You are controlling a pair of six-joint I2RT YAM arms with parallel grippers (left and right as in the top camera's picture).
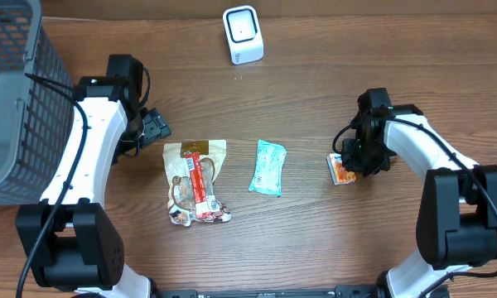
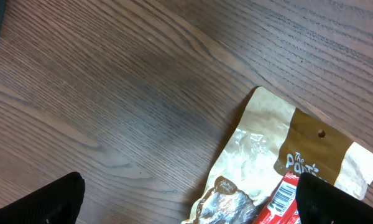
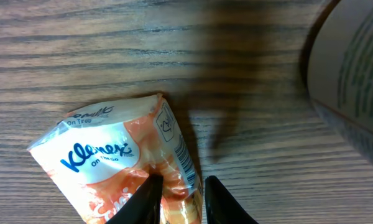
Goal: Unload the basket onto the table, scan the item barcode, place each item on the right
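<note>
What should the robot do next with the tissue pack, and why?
Probably lift the tissue pack a little way off the table. The right gripper looks pinched on one end of it, but the pack seems to lie flat on the wood. The white scanner stands far across the table, so the pack likely has to come up before it can be carried there.

Tissue pack [image 3: 105,163] btm off-frame

Left gripper [image 1: 155,127] hangs with fingers [image 2: 46,202] spread wide; right gripper [image 3: 177,198] pinches the tissue pack [image 3: 105,155] by its edge.
</note>
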